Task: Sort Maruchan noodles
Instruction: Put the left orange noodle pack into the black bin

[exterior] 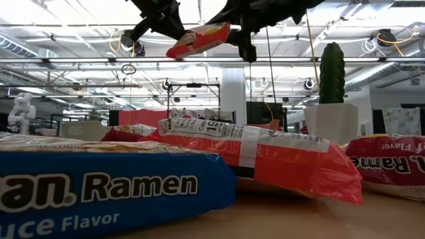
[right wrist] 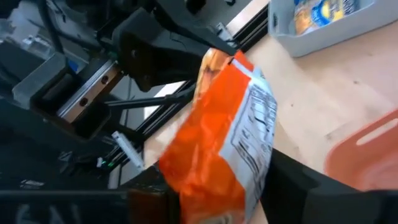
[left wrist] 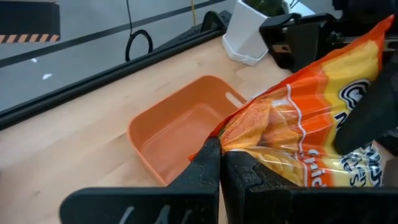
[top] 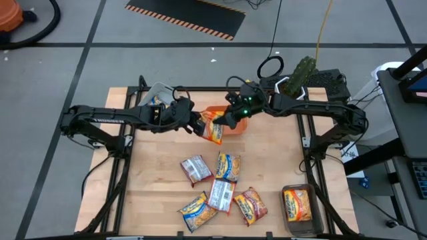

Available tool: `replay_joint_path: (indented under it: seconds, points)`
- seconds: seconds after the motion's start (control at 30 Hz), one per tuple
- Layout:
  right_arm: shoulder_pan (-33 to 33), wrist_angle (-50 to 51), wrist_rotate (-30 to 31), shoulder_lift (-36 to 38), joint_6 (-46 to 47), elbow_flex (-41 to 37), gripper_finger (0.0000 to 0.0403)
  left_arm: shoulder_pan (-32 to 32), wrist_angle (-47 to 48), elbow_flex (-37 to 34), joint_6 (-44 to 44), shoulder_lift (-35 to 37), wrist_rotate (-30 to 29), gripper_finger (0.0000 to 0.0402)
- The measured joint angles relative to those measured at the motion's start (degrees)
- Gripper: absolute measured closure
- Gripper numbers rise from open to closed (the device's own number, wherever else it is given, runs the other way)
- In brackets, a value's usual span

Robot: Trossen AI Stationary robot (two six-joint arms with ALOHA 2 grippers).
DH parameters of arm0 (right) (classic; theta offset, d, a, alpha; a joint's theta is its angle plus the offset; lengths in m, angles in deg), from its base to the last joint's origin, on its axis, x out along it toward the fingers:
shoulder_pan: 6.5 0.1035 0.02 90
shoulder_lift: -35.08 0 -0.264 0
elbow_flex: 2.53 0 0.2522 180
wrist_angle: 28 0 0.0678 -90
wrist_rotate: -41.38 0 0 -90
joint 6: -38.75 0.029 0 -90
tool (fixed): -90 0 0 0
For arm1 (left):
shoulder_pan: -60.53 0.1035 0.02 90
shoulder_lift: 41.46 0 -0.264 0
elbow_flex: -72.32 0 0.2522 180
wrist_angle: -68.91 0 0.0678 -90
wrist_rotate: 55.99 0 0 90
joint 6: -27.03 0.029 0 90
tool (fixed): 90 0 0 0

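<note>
An orange Maruchan noodle packet (top: 213,128) hangs in the air between my two grippers, in front of the orange bin (top: 241,124) at the table's far middle. My left gripper (top: 198,125) is shut on the packet's left end. My right gripper (top: 230,119) comes from the right and has the packet's other end between its fingers. Several more packets (top: 221,195) lie flat on the table nearer the front edge. My left gripper pinches the orange packet's crimped end (left wrist: 231,142) between its two shut fingers, coming from the table's left and slanting down. The packet is lifted clear of the table and stretches away from the fingers toward my right gripper. My right gripper has the packet's opposite end (right wrist: 217,180) between its two fingers (right wrist: 292,180), one on each flat face. It comes from the table's right, nearly level. The packet is clear of the table and tilted, its right end higher in the low view (exterior: 222,30).
A grey bin (top: 157,95) with a packet inside stands at the far left. A dark bin (top: 298,220) holding one packet sits at the near right corner. A cactus in a white pot (top: 300,72) stands at the far right. The loose packets cover the near middle.
</note>
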Motion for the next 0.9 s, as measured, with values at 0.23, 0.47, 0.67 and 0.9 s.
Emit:
replay_joint_path:
  seconds: [0.23,0.47,0.67,0.9]
  points:
    - [0.09,0.22,-2.26,0.26,3.72,0.0,0.0283,-0.02,-0.82,0.0,1.36,0.0,0.24,0.0401]
    - [1.24,-0.09,-2.52,0.46,8.54,0.0,0.0222,-0.12,-1.91,0.0,2.56,0.0,1.37,0.0401]
    - [5.58,1.12,-0.75,0.48,10.35,0.0,0.019,-0.77,-2.27,0.0,1.64,0.0,2.42,0.0401]
    - [9.71,4.35,3.74,0.5,11.43,0.0,0.0217,-2.85,-1.7,0.0,1.36,0.0,2.55,0.0401]
